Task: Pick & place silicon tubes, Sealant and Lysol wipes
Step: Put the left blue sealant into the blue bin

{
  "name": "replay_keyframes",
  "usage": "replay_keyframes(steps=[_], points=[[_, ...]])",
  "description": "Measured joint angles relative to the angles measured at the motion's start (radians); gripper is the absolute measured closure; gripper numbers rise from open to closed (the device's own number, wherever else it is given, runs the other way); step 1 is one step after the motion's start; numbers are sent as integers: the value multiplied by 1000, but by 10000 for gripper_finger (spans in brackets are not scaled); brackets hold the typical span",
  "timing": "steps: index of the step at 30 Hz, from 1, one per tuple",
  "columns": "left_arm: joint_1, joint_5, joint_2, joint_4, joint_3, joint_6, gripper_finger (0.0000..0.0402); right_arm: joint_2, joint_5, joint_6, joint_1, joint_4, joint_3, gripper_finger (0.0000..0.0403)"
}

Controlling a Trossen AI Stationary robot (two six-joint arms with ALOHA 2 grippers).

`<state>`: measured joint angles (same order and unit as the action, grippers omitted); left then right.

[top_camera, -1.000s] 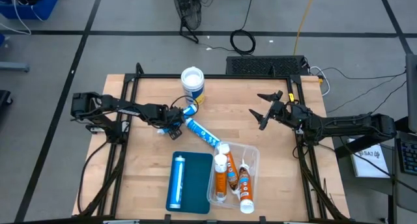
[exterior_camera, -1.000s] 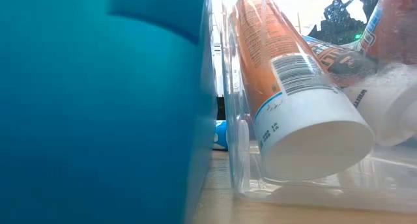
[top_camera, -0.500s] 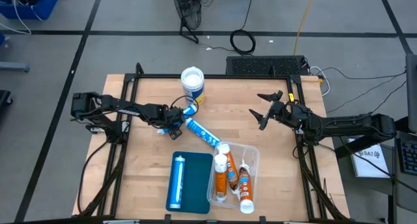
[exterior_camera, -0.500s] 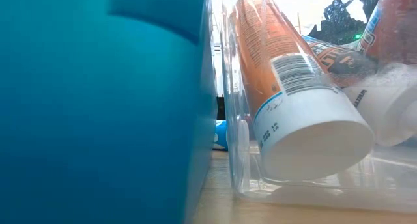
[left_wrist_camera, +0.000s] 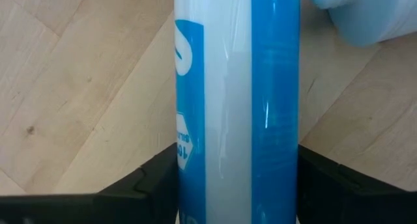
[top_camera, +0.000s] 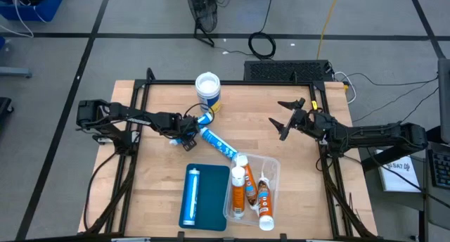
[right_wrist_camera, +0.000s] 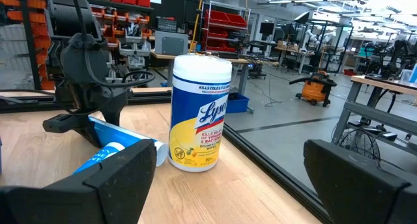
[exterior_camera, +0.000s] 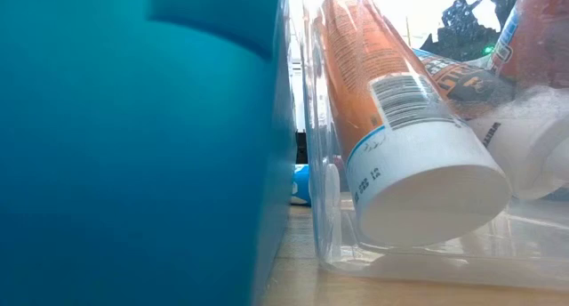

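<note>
Lysol wipes (top_camera: 208, 88) stand near the table's (top_camera: 162, 193) far edge, centre. A tube (top_camera: 216, 143) lies just before them, running toward the bin (top_camera: 273, 173). The bin, holding three tubes, sits at the near edge; a tray (top_camera: 212, 200) carrying one tube (top_camera: 190, 196) adjoins its left.

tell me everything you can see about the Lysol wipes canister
The Lysol wipes canister is a short, fat cylinder that looks like plastic, with a round white lid and a blue, white and yellow label bearing the Lysol name. It stands upright, lid on, on the wooden table near its far edge. A blue-and-white tube lies with one end close beside its base; whether they touch is unclear. The left pincer is at that tube nearby; neither pincer touches the canister.
</note>
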<state>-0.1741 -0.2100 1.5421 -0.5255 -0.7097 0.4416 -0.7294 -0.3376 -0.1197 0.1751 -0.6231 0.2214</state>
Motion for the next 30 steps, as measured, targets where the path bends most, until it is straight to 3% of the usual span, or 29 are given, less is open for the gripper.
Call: replay_keyframes(steps=[8, 20, 30], points=[[0, -3, 0, -1, 0, 0, 134, 0, 0, 0, 0, 0, 0, 39], [0, 0, 0, 0, 0, 0, 171, 0, 0, 0, 0, 0, 0, 39], [0, -4, 0, -2, 0, 0, 131, 0, 0, 0, 0, 0, 0, 39]])
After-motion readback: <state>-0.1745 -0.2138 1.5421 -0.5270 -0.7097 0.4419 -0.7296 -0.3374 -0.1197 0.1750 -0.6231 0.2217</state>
